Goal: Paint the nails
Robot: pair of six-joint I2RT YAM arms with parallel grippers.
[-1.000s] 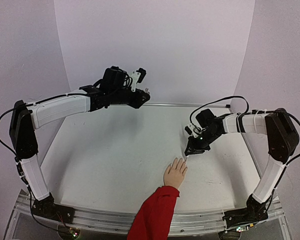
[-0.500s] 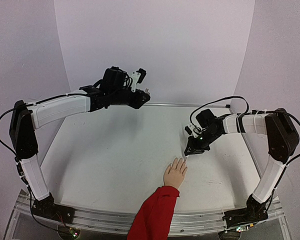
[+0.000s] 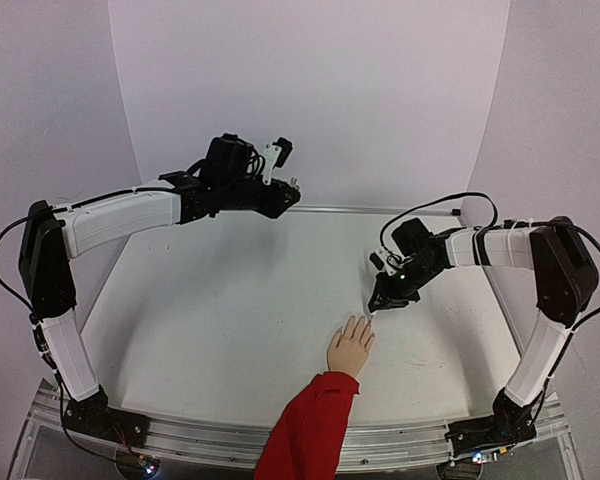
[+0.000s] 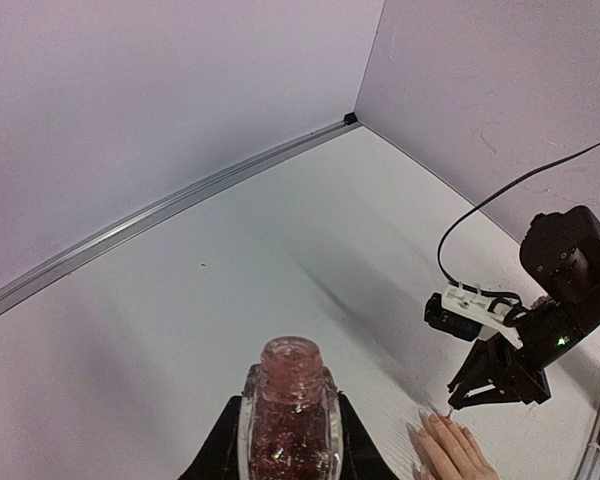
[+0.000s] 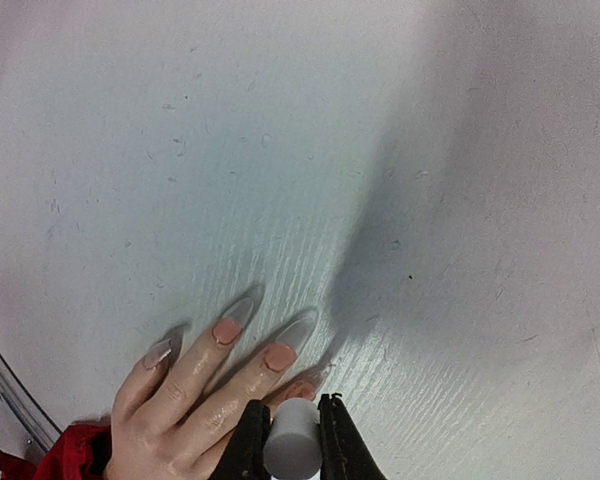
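A pale mannequin hand (image 3: 350, 347) with a red sleeve (image 3: 308, 430) lies flat near the table's front, fingers pointing away. Its long nails (image 5: 238, 308) show in the right wrist view. My right gripper (image 3: 383, 300) is shut on a white cylindrical brush cap (image 5: 291, 448), held just over the fingertip nearest it (image 5: 308, 386); the brush tip itself is hidden under the cap. My left gripper (image 3: 288, 195) is raised at the back left, shut on an open glass bottle of pinkish glitter polish (image 4: 290, 415).
The white tabletop (image 3: 220, 320) is enclosed by pale walls with a metal rail (image 3: 380, 210) along the back. A black cable (image 3: 450, 202) loops above the right arm. The hand also shows at the lower right of the left wrist view (image 4: 450, 452).
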